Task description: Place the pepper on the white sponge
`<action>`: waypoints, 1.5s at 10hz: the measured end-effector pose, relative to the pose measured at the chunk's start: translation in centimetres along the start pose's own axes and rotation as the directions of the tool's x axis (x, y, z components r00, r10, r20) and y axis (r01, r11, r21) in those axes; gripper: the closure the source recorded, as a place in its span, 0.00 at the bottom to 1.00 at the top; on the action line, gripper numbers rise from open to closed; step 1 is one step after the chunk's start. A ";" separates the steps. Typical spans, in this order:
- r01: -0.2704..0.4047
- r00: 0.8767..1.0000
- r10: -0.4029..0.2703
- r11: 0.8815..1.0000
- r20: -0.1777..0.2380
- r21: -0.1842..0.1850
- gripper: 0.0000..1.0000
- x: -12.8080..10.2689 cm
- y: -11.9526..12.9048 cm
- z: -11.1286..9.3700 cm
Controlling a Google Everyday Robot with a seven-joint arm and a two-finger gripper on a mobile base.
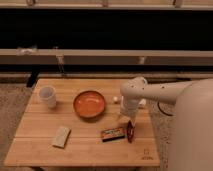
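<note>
The dark red pepper (130, 131) lies on the wooden table (35, 150) near its front right, close to the right end of a red-orange box. The white sponge (61, 136) lies flat at the front left of the table, well away from the pepper. My gripper (125, 119) hangs from the white arm that reaches in from the right. It points down just above and behind the pepper.
A red-orange box with a dark label (113, 133) lies left of the pepper. An orange bowl (90, 103) sits mid-table and a white cup (47, 96) stands at the left. A small white ball (116, 99) lies right of the bowl.
</note>
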 end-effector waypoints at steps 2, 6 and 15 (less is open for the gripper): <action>-0.018 1.000 0.018 1.000 -0.003 0.017 0.35 0.1 -0.9 0.5; -0.046 0.999 0.046 0.999 0.000 0.022 0.35 0.4 -2.3 1.0; -0.032 0.999 0.031 0.999 -0.038 -0.013 1.00 2.1 -1.7 1.9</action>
